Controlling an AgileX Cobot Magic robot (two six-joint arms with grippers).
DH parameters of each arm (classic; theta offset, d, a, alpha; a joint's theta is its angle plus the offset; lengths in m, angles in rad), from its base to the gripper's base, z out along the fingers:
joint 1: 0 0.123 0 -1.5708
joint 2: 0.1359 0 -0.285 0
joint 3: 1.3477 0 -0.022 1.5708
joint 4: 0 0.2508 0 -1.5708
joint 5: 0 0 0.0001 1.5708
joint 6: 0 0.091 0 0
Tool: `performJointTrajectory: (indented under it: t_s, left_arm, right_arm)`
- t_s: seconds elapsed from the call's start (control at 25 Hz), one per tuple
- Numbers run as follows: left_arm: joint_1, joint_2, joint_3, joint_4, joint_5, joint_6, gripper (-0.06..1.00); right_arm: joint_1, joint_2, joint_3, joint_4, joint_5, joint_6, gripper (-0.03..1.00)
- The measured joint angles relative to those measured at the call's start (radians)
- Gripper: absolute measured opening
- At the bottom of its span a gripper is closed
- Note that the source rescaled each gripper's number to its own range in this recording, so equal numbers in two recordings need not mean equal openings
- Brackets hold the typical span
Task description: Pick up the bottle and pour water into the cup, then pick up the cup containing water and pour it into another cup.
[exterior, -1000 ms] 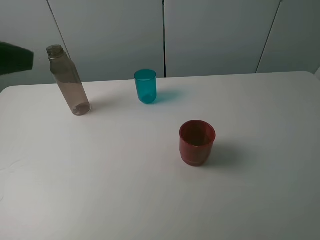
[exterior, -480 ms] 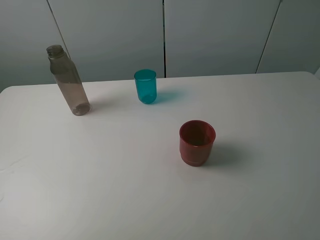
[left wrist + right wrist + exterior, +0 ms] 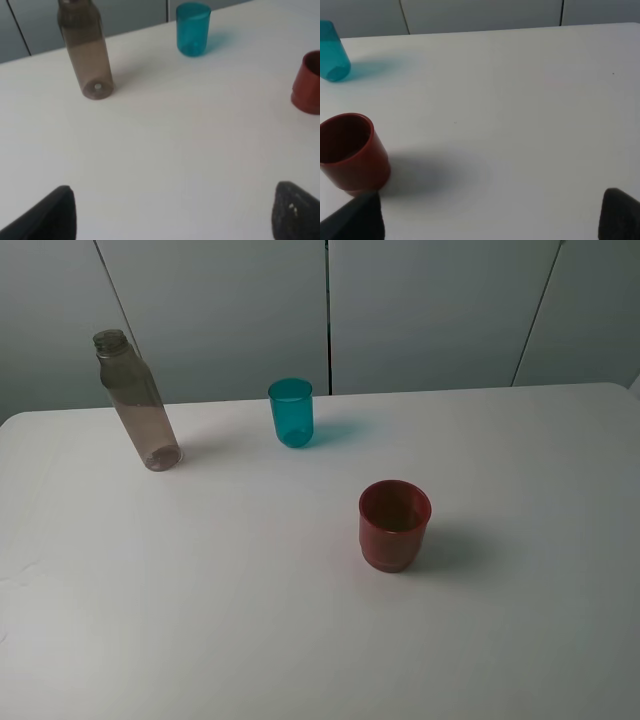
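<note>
The bottle stands upright at the far left of the desk, uncapped and untouched. The cup, teal and translucent, stands to its right near the far edge, well apart from it. Another cup, squat and dark red, sits nearer and further right, alone in the middle of the desk.

The left pincer hangs wide over bare desk, on the near side of the bottle, holding nothing. The right pincer grips nothing; its fingers show at the frame's two corners, though it should be closed.

No step is begun. The bottle is tall and slim, so an off-centre or high grasp could likely tip it and spill water. The narrow teal cup leaves little margin when pouring.
</note>
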Motion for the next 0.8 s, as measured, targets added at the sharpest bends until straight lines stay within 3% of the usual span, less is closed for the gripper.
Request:
performJointTrajectory:
  t_s: [0.36,0.8]
  left_arm:
    - [0.005,-0.004,0.141,-0.023,-0.118,0.010,1.00]
    - [0.009,-0.004,0.150,-0.023,-0.135,0.030,1.00]
  right_arm:
    - [0.000,0.000,0.000,0.000,0.000,-0.007,0.00]
    - [0.000,0.000,0.000,0.000,0.000,-0.007,0.00]
